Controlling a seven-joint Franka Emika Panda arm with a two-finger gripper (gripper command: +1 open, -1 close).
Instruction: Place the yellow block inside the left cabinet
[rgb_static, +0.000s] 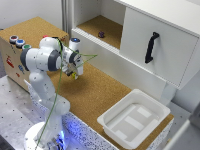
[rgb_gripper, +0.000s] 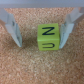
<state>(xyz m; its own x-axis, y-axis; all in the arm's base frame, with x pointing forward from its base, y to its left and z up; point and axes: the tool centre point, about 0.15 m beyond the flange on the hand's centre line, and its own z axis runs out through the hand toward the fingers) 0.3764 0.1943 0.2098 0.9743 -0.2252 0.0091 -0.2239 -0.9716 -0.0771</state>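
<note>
The yellow block (rgb_gripper: 48, 37) is a small cube with dark letters on its faces, lying on the cork surface. My gripper (rgb_gripper: 40, 45) is open and straddles it. One finger (rgb_gripper: 66, 31) stands against the block's side, and the other finger (rgb_gripper: 14, 31) is a gap away. In the exterior view my gripper (rgb_static: 74, 73) hangs low over the cork counter, with a yellow speck (rgb_static: 75, 76) at its tips. The left cabinet (rgb_static: 102, 26), an open bay with a cork floor, is behind and to the exterior view's right of the gripper.
A small dark purple object (rgb_static: 101, 34) sits on the open bay's floor. A white door with a black handle (rgb_static: 151, 47) fronts the bay to the exterior view's right. A shallow white tub (rgb_static: 135, 117) stands on the counter. A cork box with coloured buttons (rgb_static: 17, 41) is at the left.
</note>
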